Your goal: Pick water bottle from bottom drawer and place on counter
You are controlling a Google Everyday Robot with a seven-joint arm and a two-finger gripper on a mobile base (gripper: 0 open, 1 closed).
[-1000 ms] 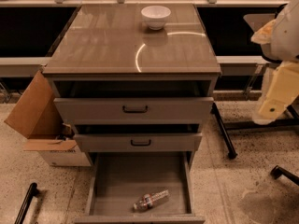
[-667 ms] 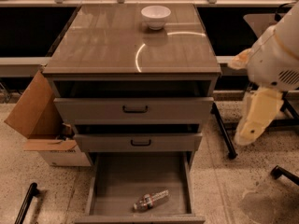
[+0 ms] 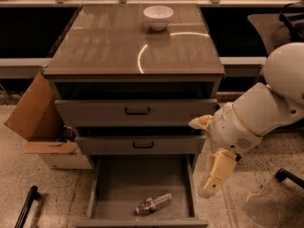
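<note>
Beside the cabinet's right flank, the gripper (image 3: 203, 158) hangs low, level with the open bottom drawer (image 3: 137, 179) but outside its side wall. Its cream fingers (image 3: 217, 171) look spread wide, one pointing down at the floor, the other poking left, and nothing is between them. The water bottle (image 3: 153, 204) lies on its side on the drawer floor, near the front edge. A white bowl (image 3: 158, 17) sits at the back of the glossy worktop (image 3: 118, 42). A cardboard box (image 3: 38, 118) leans at the left.
</note>
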